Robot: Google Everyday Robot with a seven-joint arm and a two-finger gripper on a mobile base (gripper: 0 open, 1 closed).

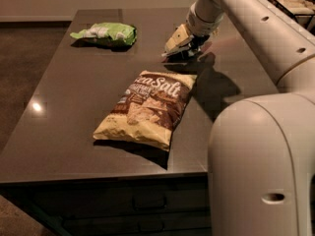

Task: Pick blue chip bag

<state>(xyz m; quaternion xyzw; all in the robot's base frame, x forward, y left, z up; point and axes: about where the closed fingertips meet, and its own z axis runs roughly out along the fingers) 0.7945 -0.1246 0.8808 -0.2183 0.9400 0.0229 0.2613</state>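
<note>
Gripper (180, 43) low over the dark tabletop (74, 107), just beyond the top edge of the tan Sea Salt bag (147, 109), where the blue chip bag (192, 46) lies. From my remote seat only a dark sliver of that small bag shows beneath the gripper, which sits on or right at it. Whether the gripper is spread or closed on the foil I cannot tell. The arm (256, 28) reaches in from the right of the Sea Salt bag. A green bag (106, 32) lies well apart, beyond the Sea Salt bag and to its left, and plays no part.

I judge the blue chip bag to be very light and puffed with air, its glossy film slick and quick to crumple, its contents easily crushed. I would take it across the middle of its body or along a crimped end seam, squeezing just enough to pinch the film. A hard close could burst it, and a loose one could let it slide out on the lift. The Sea Salt bag, lying so near, could be nudged if the approach drifts toward it.
</note>
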